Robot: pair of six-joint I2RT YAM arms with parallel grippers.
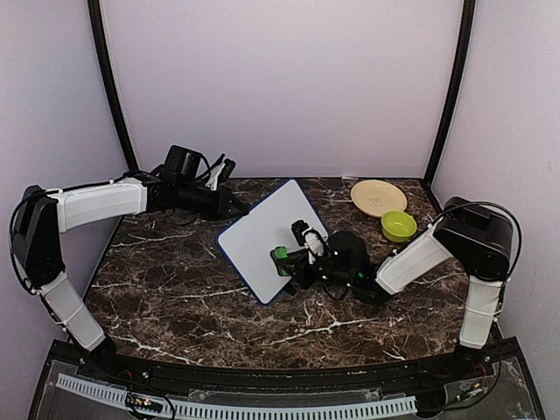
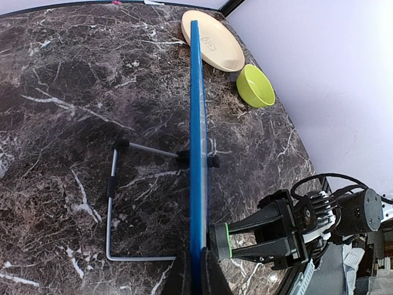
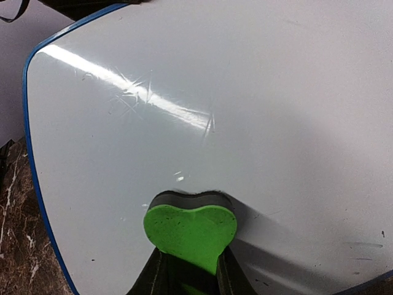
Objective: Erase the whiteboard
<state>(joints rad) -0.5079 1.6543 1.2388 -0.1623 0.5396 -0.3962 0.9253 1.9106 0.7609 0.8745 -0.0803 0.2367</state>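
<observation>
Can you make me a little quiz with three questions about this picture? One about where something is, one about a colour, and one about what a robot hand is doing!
1. Where is the small lime-green bowl?
A) beside the round tan plate
B) on the floor
C) under a towel

2. What colour is the rim of the flat white whiteboard?
A) red
B) blue
C) yellow

3. What is the right gripper doing?
A) open, holding nothing
B) shut on a pen
C) shut on the green foam eraser

Answers: 1 A, the bowl sits next to the plate. 2 B, the left wrist view shows a blue edge. 3 C, its fingers clamp the eraser against the board.
</observation>
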